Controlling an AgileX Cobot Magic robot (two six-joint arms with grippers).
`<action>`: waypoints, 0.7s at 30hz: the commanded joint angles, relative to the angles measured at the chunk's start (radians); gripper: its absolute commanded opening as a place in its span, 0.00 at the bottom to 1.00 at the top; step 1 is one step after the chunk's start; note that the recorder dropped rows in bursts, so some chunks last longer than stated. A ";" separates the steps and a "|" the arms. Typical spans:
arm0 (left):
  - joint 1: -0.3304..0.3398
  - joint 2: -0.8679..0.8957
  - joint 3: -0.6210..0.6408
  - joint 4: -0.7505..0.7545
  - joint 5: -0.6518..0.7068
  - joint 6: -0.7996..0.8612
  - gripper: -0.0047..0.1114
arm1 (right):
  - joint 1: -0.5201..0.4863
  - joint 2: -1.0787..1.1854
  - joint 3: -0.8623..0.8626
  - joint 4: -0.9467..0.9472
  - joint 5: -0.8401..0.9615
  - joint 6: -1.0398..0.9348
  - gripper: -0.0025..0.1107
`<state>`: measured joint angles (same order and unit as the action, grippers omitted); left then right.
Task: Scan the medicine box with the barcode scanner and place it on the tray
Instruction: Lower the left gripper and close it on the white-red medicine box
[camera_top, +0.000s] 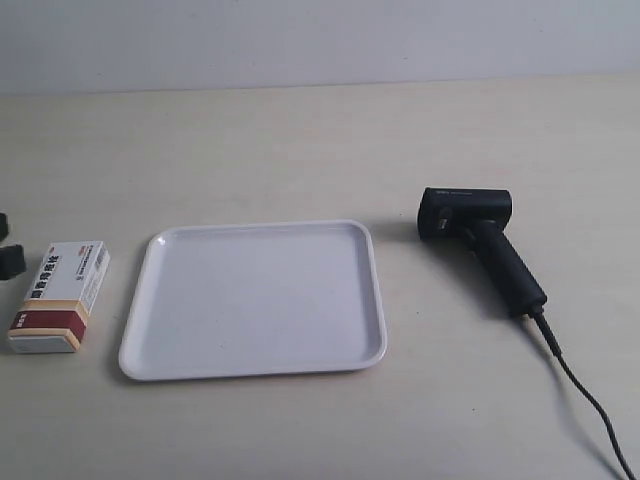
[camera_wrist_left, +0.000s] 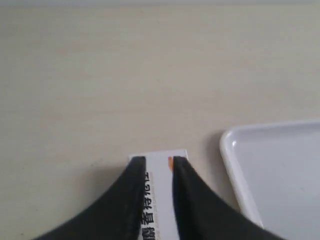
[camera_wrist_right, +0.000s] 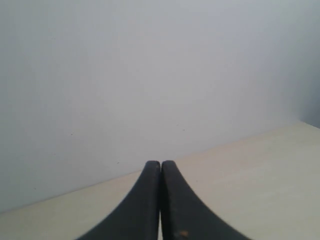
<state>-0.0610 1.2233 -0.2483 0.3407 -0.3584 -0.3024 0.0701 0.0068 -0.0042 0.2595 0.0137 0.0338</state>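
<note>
The medicine box (camera_top: 60, 297) lies flat on the table, left of the tray (camera_top: 255, 227), with its red and tan band toward the near edge. In the left wrist view my left gripper (camera_wrist_left: 159, 161) hovers over the box (camera_wrist_left: 161, 190), slightly open, its fingers over the box's top face and not clamped on it. At the exterior view's left edge, only dark bits of that gripper show beside the box. The barcode scanner (camera_top: 480, 240) lies on its side right of the tray. My right gripper (camera_wrist_right: 160, 164) is shut and empty, facing the wall.
The scanner's thin black cable (camera_top: 580, 390) runs off toward the near right corner. A corner of the tray (camera_wrist_left: 230, 150) lies close beside the box in the left wrist view. A pale wall stands behind the table.
</note>
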 joint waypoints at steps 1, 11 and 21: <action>-0.010 0.210 -0.053 0.020 -0.080 0.000 0.53 | -0.006 -0.007 0.004 -0.009 0.003 -0.007 0.02; -0.010 0.468 -0.073 0.154 -0.283 0.024 0.92 | -0.006 -0.007 0.004 -0.009 0.020 -0.007 0.02; -0.008 0.605 -0.163 0.168 -0.146 0.066 0.91 | -0.006 -0.007 0.004 -0.005 0.022 -0.007 0.02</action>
<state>-0.0676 1.7909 -0.4001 0.5082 -0.6093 -0.2250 0.0701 0.0068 -0.0042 0.2595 0.0374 0.0338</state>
